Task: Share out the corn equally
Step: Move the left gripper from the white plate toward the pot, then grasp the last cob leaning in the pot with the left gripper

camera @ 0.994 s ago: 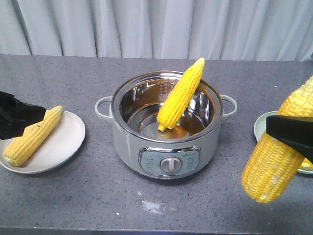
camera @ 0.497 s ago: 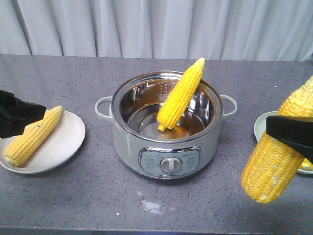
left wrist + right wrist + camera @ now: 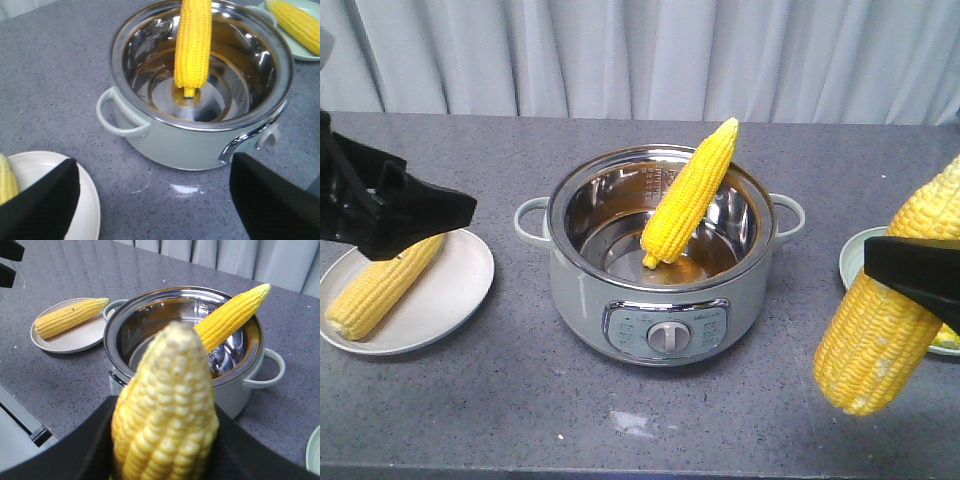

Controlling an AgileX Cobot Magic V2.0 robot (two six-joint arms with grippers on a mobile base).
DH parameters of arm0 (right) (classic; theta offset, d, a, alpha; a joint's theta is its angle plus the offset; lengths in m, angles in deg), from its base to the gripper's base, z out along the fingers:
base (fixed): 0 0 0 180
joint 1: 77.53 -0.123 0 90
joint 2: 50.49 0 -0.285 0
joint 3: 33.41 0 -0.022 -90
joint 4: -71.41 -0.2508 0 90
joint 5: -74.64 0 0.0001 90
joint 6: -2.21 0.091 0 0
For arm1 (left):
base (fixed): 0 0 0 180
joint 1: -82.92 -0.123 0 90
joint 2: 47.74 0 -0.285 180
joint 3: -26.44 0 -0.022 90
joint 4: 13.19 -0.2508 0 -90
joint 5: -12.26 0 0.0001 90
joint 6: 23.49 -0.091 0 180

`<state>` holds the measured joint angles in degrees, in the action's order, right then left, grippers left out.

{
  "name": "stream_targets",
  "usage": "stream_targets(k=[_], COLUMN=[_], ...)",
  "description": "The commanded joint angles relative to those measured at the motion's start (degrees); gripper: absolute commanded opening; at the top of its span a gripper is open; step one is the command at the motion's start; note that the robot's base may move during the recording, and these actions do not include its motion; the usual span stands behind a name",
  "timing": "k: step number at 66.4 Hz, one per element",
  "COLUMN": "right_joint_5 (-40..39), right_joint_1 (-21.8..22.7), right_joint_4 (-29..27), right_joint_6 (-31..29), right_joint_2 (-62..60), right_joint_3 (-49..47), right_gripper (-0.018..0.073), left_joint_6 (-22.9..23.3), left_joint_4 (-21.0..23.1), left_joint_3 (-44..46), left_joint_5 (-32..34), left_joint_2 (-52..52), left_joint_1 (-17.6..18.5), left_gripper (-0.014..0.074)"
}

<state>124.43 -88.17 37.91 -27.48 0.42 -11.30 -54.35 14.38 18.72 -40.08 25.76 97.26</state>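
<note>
1. Lower right of the front view, nearest: the right gripper (image 3: 905,272) has its jaws clamped on a held cob (image 3: 880,325). The cob's long axis is steeply tilted, from a rounded end at the lower left up to the right edge of the frame. In the right wrist view it fills the lower centre, between the black fingers.

2. Centre: the pot (image 3: 582,300), pale grey-green with a steel interior, a dial panel and two loop handles, stands on the table. A leaning cob (image 3: 690,195) rests in it, with its lower end on the pot floor and its tapered tip up and to the right, against the far rim.

3. Left: a flat cob (image 3: 370,285) lies on the white plate (image 3: 445,295). Its axis runs from lower left to upper right, with the tip toward the pot.

4. The left gripper (image 3: 425,212) overlaps the flat cob's upper end in the front view. In the left wrist view I see its jaws spread wide, with nothing between them.

5. Right edge: a pale green plate (image 3: 300,52) carries the fourth cob (image 3: 295,22), which lies diagonally in the upper right of the left wrist view.

6. Surface: the table (image 3: 470,400) is grey and speckled, with a whitish smudge (image 3: 632,422) in front of the pot.

7. Farthest: a pleated pale grey curtain (image 3: 640,55) spans the top of the frame.
</note>
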Motion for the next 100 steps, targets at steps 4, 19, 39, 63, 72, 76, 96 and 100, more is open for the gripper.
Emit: stream_targets(k=[4, 19, 39, 63, 72, 76, 96, 100], right_joint_5=[-3.41, -3.41, -3.41, -3.41, -3.41, -3.41, -3.41, -3.41], right_joint_1=[0.08, 0.08, 0.08, 0.08, 0.08, 0.08, 0.08, 0.08], right_joint_4=[-1.57, -1.57, -1.57, -1.57, -1.57, -1.57, -1.57, -1.57], right_joint_6=[-0.21, -0.21, -0.21, -0.21, -0.21, -0.21, -0.21, -0.21], right_joint_2=[-0.15, -0.15, -0.15, -0.15, -0.15, -0.15, -0.15, -0.15], right_joint_3=[-1.41, -1.41, -1.41, -1.41, -1.41, -1.41, -1.41, -1.41], right_gripper=[0.0196, 0.0196, 0.0196, 0.0196, 0.0196, 0.0196, 0.0196, 0.0196], left_joint_6=[-1.31, -1.94, 3.85, 16.78, 18.44, 18.73, 21.63, 22.38], left_joint_4=[2.24, -0.53, -13.22, -25.73, -25.68, -25.75, -27.10, -27.03], left_joint_3=[5.38, 10.91, 18.81, 30.31, 34.78, 36.71, 45.43, 46.47], left_joint_5=[1.93, 1.87, 1.76, 0.16, -1.54, -2.26, -3.08, -2.96], left_joint_2=[2.68, 8.35, 16.81, 27.69, 31.69, 33.41, 40.32, 41.48], left_joint_1=[3.74, 10.68, 19.44, 25.10, 25.10, 25.10, 25.05, 24.92], left_gripper=[0.0596, 0.0594, 0.0594, 0.0594, 0.0594, 0.0594, 0.0594, 0.0594])
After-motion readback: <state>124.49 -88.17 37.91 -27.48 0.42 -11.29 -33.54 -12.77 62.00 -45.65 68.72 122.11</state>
